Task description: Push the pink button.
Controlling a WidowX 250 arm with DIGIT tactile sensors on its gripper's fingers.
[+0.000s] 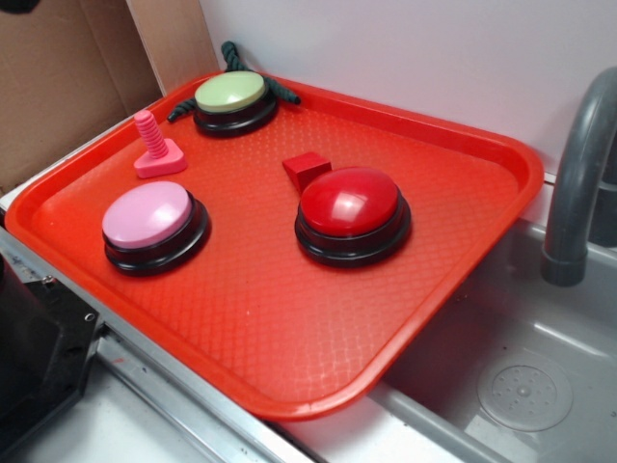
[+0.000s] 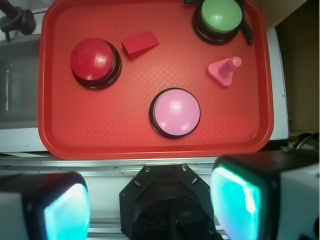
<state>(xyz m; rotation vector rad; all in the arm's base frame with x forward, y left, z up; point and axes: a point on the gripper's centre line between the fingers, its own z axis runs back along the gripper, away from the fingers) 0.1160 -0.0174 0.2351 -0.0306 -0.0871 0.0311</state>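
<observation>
My jaws point(image 2: 150, 205) hang open and empty, high above the near edge of a red tray point(image 2: 100, 135), with nothing touched yet. The pink button point(image 2: 176, 112) sits close to that edge, apart from its neighbours, so a straight drop should reach its dome. Farther back lie a red button point(image 2: 94, 61), a green button point(image 2: 220, 16), a pink bolt point(image 2: 225, 71) and a red wedge block point(image 2: 139, 44).
</observation>
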